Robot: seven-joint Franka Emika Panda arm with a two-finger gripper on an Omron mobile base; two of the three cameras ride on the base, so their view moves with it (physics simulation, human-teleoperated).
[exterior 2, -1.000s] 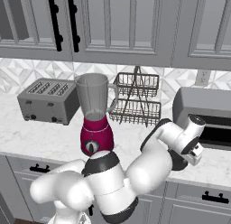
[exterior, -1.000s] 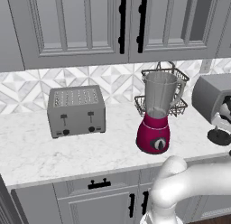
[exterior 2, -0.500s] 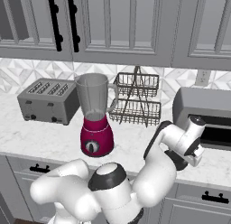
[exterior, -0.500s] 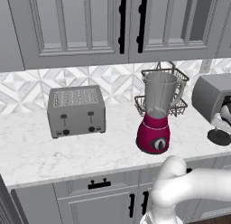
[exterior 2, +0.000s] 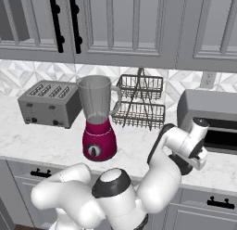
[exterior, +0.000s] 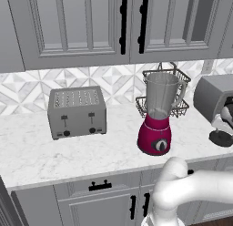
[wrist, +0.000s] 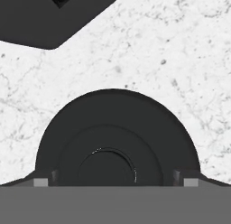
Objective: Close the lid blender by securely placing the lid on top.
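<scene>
The blender [exterior: 157, 115] stands on the marble counter, a magenta base under a tall clear jar with an uncovered rim; it is also in the right base view [exterior 2: 97, 118]. The lid [wrist: 117, 137], a flat round black cap, lies on the counter to the blender's right [exterior: 221, 139] [exterior 2: 181, 165]. My gripper [wrist: 115, 182] hangs straight above the lid, open, with its fingertips [wrist: 40, 182] standing at the lid's two sides. The hand [exterior 2: 198, 154] is low over the lid, in front of the grey oven.
A grey two-lever toaster [exterior: 77, 112] sits left of the blender. A wire rack [exterior 2: 139, 102] stands behind it against the backsplash. A boxy grey oven [exterior 2: 209, 117] is close behind the lid, and its dark corner [wrist: 45, 20] shows near my hand.
My hand has sunk slightly toward the lid. The jaws stay wide, and the blender and lid have not moved.
</scene>
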